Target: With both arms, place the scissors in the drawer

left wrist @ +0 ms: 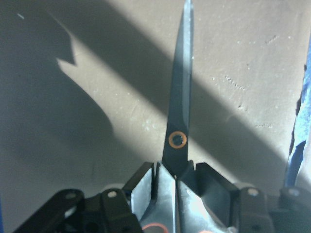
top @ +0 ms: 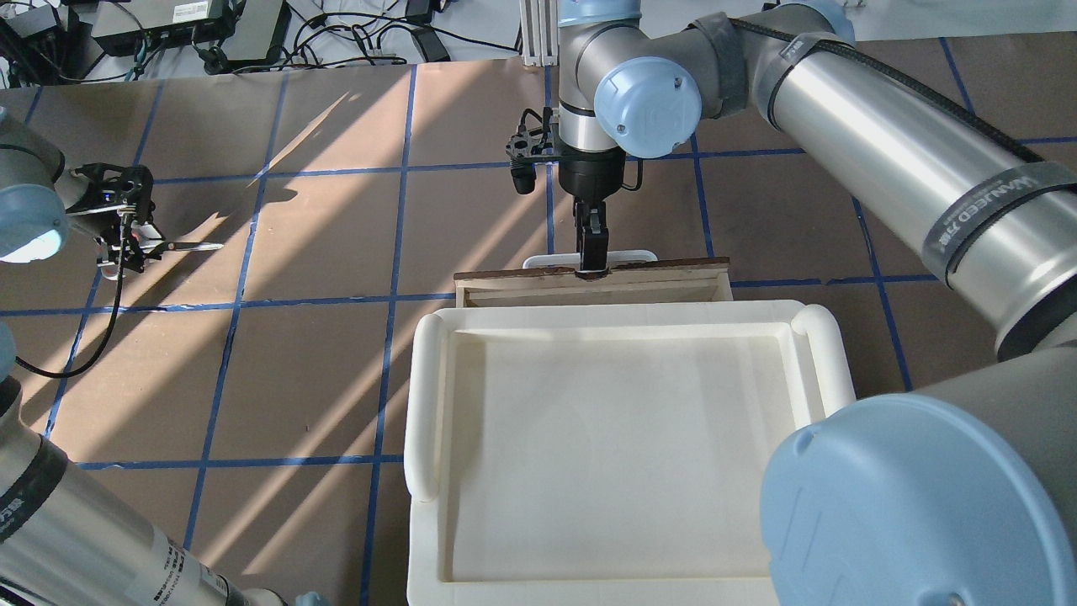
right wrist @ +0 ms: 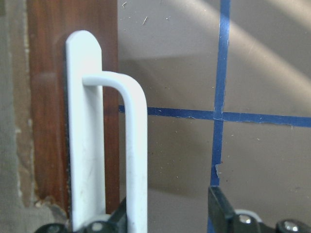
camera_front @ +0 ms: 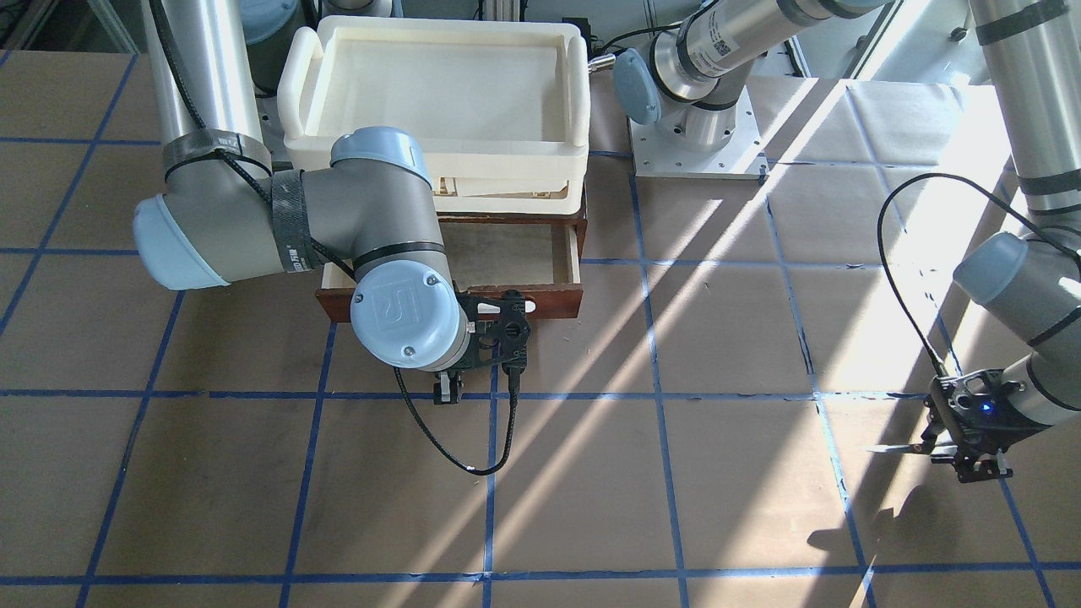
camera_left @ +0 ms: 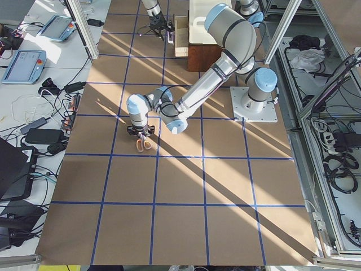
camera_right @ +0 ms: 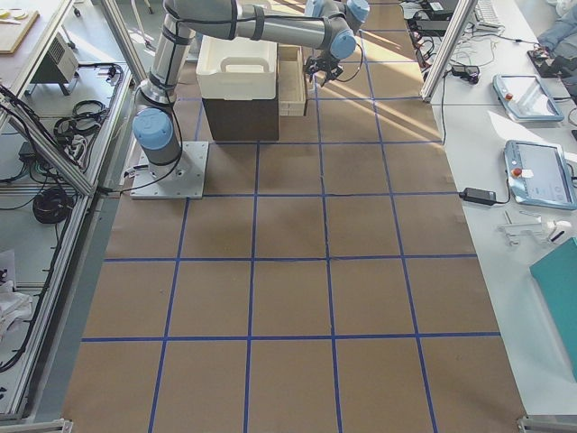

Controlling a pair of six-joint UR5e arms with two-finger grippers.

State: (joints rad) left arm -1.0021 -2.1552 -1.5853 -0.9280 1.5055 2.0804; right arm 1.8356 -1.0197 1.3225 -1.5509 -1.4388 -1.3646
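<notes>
My left gripper [top: 126, 244] is shut on the scissors [top: 189, 246] and holds them low over the table at the far left, blades pointing toward the middle. In the left wrist view the dark blades [left wrist: 180, 121] stick out past the fingers [left wrist: 146, 187]. They also show in the front view [camera_front: 895, 449]. The drawer [top: 589, 284] is pulled out from under the tray, and its pale inside shows [camera_front: 515, 253]. My right gripper [top: 593, 252] hangs at the drawer's white handle [right wrist: 133, 145]. Its jaws are open, one each side of the bar, with a gap on the outer side.
A cream-white plastic tray [top: 421, 404] sits on top of the cabinet, right behind the open drawer. The brown paper table with blue tape lines [top: 336, 236] lies between the two grippers. A black cable [camera_front: 473, 464] loops below the right wrist.
</notes>
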